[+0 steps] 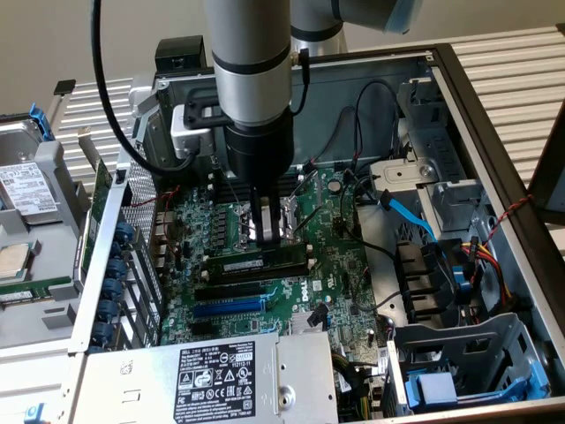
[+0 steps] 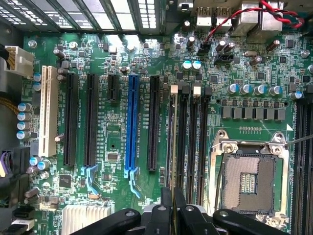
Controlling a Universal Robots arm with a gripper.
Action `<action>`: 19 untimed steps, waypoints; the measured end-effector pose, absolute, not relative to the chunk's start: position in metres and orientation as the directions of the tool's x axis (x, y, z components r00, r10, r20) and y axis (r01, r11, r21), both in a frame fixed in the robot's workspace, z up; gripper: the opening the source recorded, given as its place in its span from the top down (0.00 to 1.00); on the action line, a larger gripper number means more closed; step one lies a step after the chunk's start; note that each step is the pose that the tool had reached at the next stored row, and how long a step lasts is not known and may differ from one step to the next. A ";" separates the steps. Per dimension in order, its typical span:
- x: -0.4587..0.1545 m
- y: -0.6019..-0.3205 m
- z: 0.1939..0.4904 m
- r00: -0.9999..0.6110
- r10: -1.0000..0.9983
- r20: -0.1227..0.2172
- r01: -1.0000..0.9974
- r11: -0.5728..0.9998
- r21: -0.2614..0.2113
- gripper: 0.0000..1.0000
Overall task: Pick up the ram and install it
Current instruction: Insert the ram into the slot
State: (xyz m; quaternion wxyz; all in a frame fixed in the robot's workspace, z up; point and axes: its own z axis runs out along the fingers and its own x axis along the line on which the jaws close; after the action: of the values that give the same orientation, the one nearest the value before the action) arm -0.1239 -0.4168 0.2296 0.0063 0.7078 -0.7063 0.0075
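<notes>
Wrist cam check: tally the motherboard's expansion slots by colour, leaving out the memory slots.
White expansion slot: 1
Blue expansion slot: 1
Black expansion slots: 4 (three long, one short)
Total: 6

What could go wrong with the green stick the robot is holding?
The fingers pinch the thin ram from above, so it might tilt and miss the slots. The open socket sits right beside those slots, so a slip could perhaps scrape it. Pushing down while crooked might bend the ram.
</notes>
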 end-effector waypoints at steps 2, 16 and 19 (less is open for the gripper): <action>-0.125 -0.417 0.230 0.002 -1.000 0.019 -1.000 -0.002 -0.002 0.87; -0.125 -0.417 0.228 0.002 -1.000 0.013 -1.000 -0.002 -0.002 0.87; -0.125 -0.417 0.228 0.003 -1.000 0.013 -1.000 -0.003 -0.002 0.87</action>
State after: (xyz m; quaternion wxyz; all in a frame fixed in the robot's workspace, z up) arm -0.1252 -0.4169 0.2280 0.0038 0.7081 -0.7061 0.0050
